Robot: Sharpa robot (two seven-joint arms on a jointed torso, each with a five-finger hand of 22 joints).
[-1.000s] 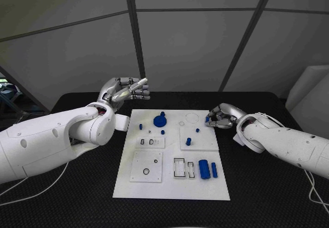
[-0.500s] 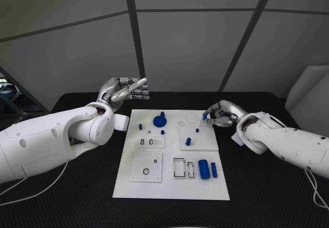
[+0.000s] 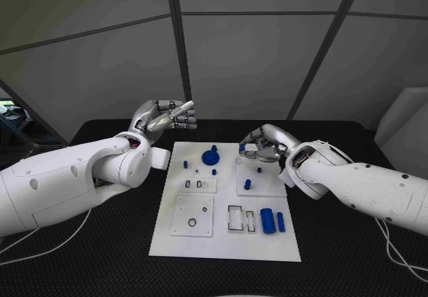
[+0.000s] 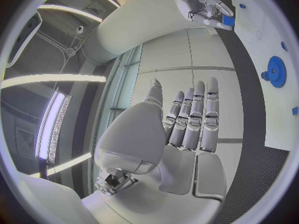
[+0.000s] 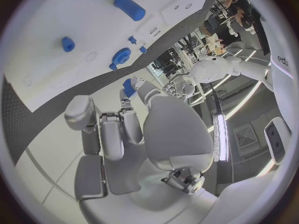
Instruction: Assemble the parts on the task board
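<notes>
Task board (image 3: pixel 227 238) lies just below right hand (image 3: pixel 260 145), which pinches a small blue part (image 3: pixel 242 147); left hand (image 3: pixel 165 116), open, stands farther off.

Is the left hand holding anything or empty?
Empty: the left hand is raised off the board, fingers straight together with nothing between them.

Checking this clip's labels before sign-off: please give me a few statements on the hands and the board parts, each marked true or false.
1. The right hand pinches a small blue part. True.
2. The left hand rests on the task board. False: it is raised beyond the board's far left corner, holding nothing.
3. A blue gear sits at the board's far end. True.
4. The large blue cylinder stands upright. False: it lies flat near the board's right edge.
</notes>
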